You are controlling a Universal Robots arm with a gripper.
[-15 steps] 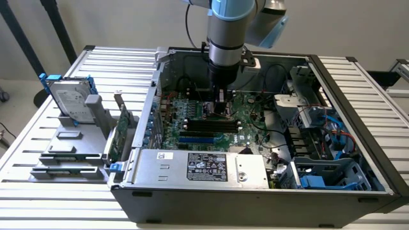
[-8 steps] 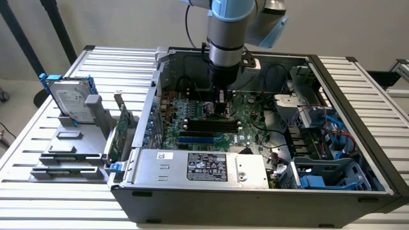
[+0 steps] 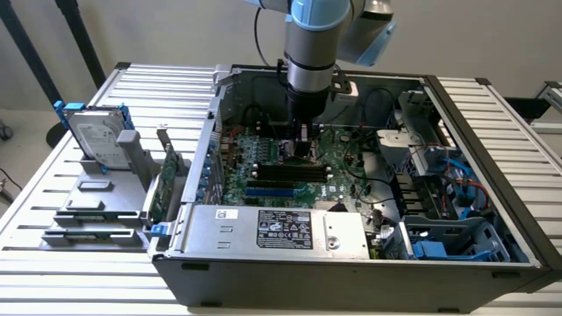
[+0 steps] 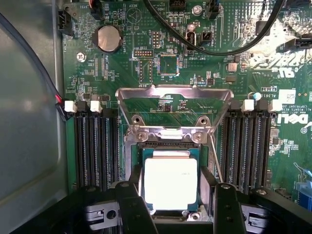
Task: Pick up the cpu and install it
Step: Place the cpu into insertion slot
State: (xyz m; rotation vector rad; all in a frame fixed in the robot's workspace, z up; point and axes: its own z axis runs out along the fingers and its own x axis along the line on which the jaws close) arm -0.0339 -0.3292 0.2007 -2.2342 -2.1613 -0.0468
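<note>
The cpu (image 4: 170, 183), a square chip with a bright silver top and a thin green rim, lies level in the socket (image 4: 168, 145) opening on the green motherboard (image 4: 122, 63). My gripper (image 4: 174, 197) straddles it, one black finger (image 4: 132, 204) against each side edge, shut on the chip. Whether the chip is seated or held just above the socket cannot be told. The socket's metal load plate (image 4: 174, 95) is swung open beyond it. In the exterior view the gripper (image 3: 304, 150) reaches straight down into the open computer case (image 3: 496, 204), low over the motherboard (image 3: 263, 148).
Black memory slots (image 4: 95, 146) flank the socket on both sides, and cables (image 4: 214, 46) cross the board past the load plate. Outside the case, at the exterior view's left, a grey rack holds a hard drive (image 3: 95, 138) and a green circuit card (image 3: 160, 187). A power supply (image 3: 272, 227) fills the case front.
</note>
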